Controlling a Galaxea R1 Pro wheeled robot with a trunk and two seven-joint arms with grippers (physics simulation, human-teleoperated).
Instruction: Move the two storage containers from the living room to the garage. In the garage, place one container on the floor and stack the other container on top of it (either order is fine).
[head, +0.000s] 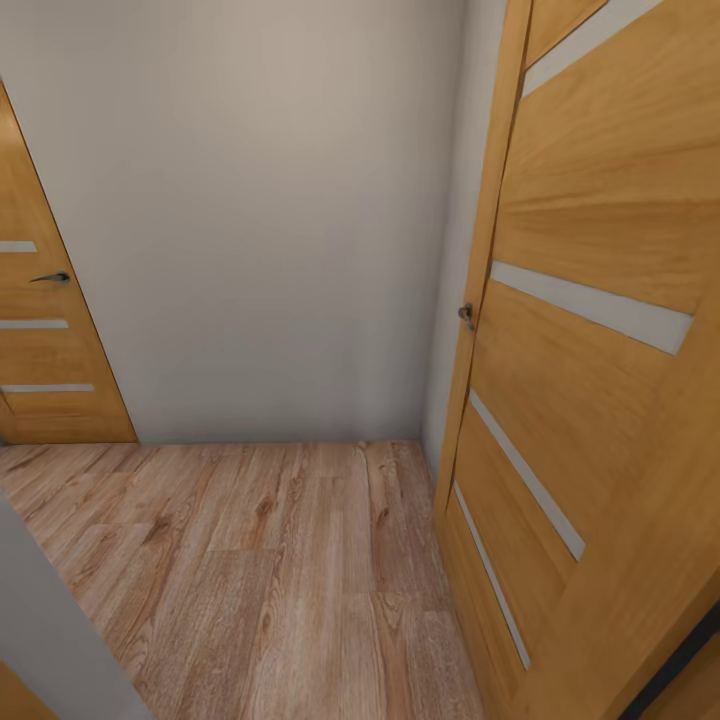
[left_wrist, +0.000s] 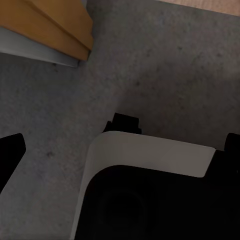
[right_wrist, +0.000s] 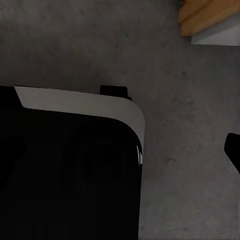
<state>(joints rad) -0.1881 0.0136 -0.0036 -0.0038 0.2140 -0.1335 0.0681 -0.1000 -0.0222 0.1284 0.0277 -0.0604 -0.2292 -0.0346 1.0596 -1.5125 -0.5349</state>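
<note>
The two storage containers are out of view. In the left wrist view my left gripper (left_wrist: 120, 150) is open, its dark fingertips (left_wrist: 10, 155) far apart at the picture's edges with nothing between them. My right gripper (right_wrist: 120, 150) also looks open and empty; one fingertip (right_wrist: 232, 150) shows at the edge, while the other merges with my black base. Both grippers hang above my black, white-trimmed base (left_wrist: 150, 160) and the dark grey speckled concrete floor (left_wrist: 165, 65).
The head view faces a pale grey wall (head: 260, 220) over light wood planks (head: 280, 560). An orange door with glass slits (head: 600, 380) stands open close on the right, and a similar shut door (head: 40, 340) is at the left. An orange door-frame foot (right_wrist: 210, 20) stands on the concrete.
</note>
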